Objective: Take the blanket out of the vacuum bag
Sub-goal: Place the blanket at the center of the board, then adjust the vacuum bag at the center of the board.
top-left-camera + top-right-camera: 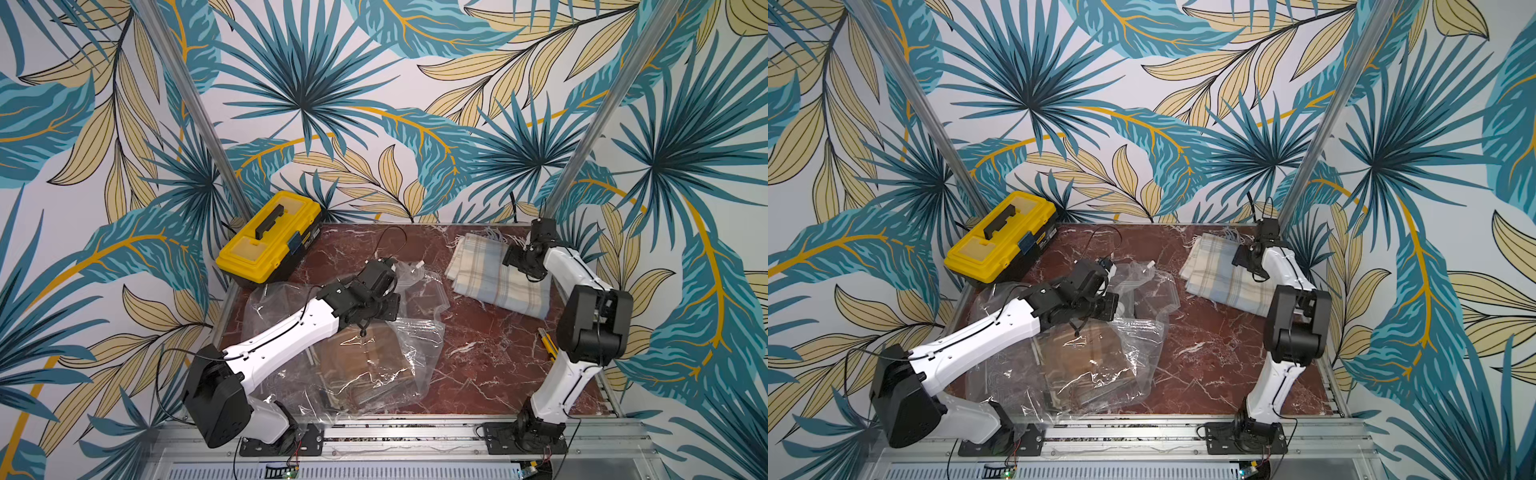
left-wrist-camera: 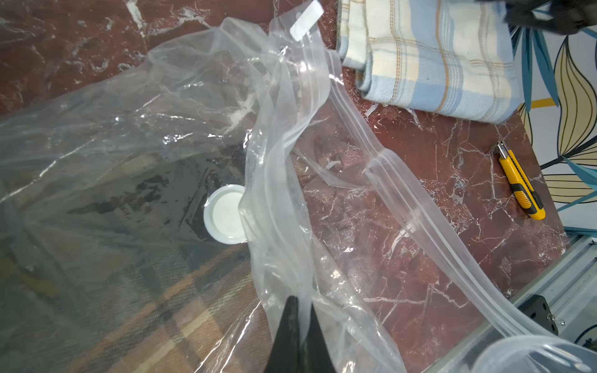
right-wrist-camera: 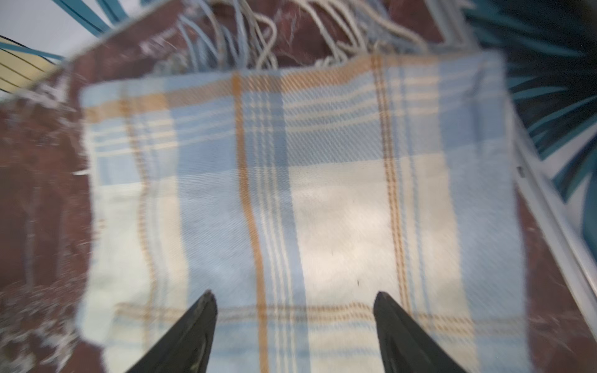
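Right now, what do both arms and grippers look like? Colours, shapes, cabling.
Left arm and right arm: white moulded link shells, bulky black joint housings, thin black cables along the shells, black base plates on the aluminium rail. Left gripper and right gripper: matte black fingers tapering to points. No markings legible.

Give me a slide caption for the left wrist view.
Left gripper pinches the clear vacuum bag near its white valve; a pale blue plaid blanket lies outside.
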